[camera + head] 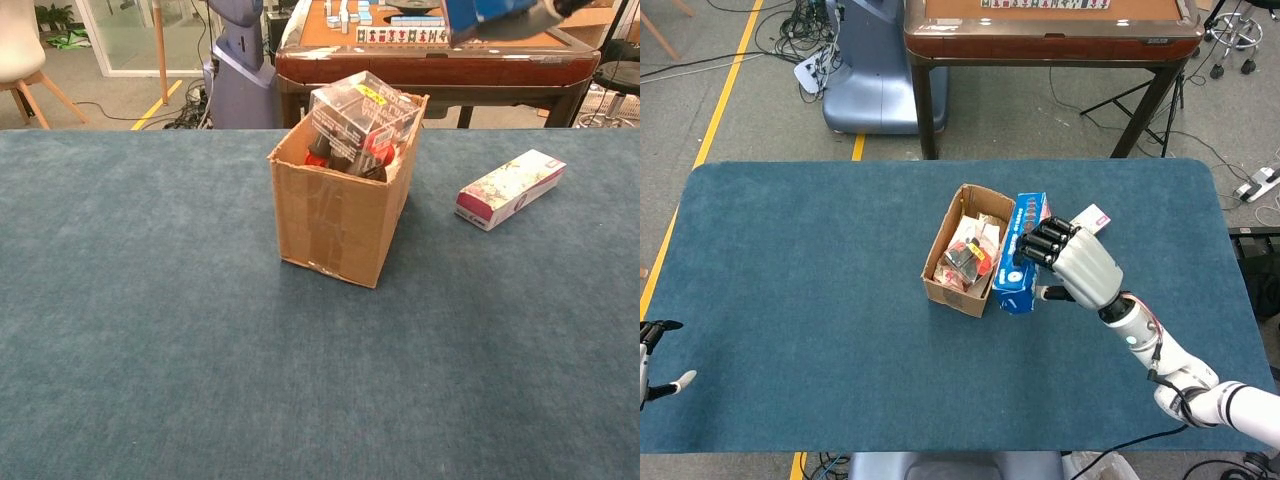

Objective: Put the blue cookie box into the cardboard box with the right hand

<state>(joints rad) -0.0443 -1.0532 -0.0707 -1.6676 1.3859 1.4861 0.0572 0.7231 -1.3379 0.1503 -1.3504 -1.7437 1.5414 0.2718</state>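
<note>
Right hand: the right hand (pixel 1080 265) grips the blue cookie box (pixel 1021 253), its dark fingers (pixel 1042 243) wrapped over the box's upper face and the silver back of the hand turned toward the camera in the head view.
Blue cookie box: it hangs off the table in the hand's grasp, lying on the hand's left side, between the hand and the cardboard box (pixel 971 248). In the head view its long side runs alongside the carton's right wall, just beside it; whether the 2 touch cannot be told. In the chest view only its lower blue edge (pixel 487 14) shows at the top of the frame, well above the tabletop and to the right of the carton's opening.
Cardboard box: it stands open on the blue table (pixel 800 280), near the middle, already holding a clear plastic pack (pixel 362 118) with red and dark contents that rises above its rim.
Pink carton: a long pink and white patterned carton (pixel 510 188) lies flat on the table to the right of the cardboard box, apart from it; in the head view the right hand covers most of it.
Left hand: the left hand (pixel 660 372) shows only as fingertips at the left edge of the head view, off the table; its state cannot be told.
</note>
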